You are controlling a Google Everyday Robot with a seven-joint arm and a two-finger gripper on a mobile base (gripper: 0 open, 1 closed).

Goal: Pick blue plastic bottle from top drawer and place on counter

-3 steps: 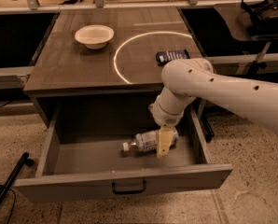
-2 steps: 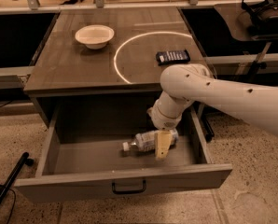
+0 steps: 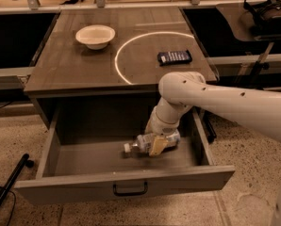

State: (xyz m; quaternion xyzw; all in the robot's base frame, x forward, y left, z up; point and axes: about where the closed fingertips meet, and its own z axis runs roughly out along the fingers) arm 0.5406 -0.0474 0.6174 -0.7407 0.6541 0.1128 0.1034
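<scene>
The top drawer (image 3: 60, 180) stands pulled open below the counter (image 3: 74, 67), its dark pull handle (image 3: 130, 189) centred on the front panel. The blue plastic bottle (image 3: 139, 145) lies on its side on the drawer floor, right of centre, with its white cap pointing left. My gripper (image 3: 158, 144) is down inside the drawer, right at the bottle's body, and covers the bottle's middle. The white arm reaches in from the right, over the drawer's right wall. The counter bears a bright white arc line (image 3: 119, 67).
A white bowl (image 3: 95, 36) sits on the counter at the back left. A dark flat packet (image 3: 174, 57) lies on the counter at the right, inside the arc. A black pole (image 3: 8, 186) leans on the floor at the left. A side table with a headset (image 3: 268, 8) stands at the right.
The arm's elbow has dropped slightly and shifted a little left. The gripper stays at the bottle, and the bottle has not visibly moved.
</scene>
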